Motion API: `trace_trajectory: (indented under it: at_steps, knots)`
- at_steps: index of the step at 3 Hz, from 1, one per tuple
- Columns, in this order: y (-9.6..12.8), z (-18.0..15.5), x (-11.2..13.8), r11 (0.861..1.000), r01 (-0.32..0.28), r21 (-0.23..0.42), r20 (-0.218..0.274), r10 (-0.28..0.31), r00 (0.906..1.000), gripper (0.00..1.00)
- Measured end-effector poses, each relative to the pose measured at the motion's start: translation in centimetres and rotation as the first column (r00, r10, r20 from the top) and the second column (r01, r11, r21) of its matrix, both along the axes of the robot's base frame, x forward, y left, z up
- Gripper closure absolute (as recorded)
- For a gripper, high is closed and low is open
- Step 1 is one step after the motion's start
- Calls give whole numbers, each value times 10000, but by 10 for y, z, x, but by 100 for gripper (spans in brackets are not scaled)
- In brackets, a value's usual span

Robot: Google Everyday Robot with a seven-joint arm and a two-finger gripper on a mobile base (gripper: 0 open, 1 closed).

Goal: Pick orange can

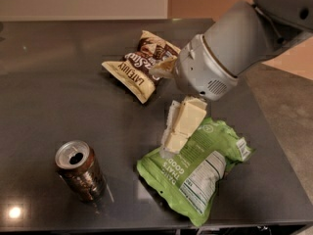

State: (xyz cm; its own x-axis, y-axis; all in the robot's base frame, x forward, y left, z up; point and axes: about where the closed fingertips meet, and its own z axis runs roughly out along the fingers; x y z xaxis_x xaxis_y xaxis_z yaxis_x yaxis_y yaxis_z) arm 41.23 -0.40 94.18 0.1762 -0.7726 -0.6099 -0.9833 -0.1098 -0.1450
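The orange can (81, 172) stands upright near the front left of the dark table (54, 92). It has dark brownish glossy sides and a silver top with an open tab hole. My gripper (172, 142) hangs from the grey arm (230, 48) that comes in from the upper right. It points down over the upper left edge of a green chip bag, well to the right of the can and apart from it. It holds nothing that I can see.
A green chip bag (200, 173) lies at the front right, between the gripper and the table's front edge. A brown chip bag (142, 65) lies at the back centre, partly behind the arm. The floor (288, 111) shows to the right of the table.
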Motion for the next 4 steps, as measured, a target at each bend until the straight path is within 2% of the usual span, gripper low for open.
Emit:
trace_trajectory:
  at_steps: [1,2,4]
  knots:
    - [44,-17,-20,9951,-923,361,-81,927,9957,0]
    - [82,-33,-36,9854,-1632,483,-181,1643,9862,0]
    - [133,-53,-61,9651,-2553,588,-608,2587,9640,0]
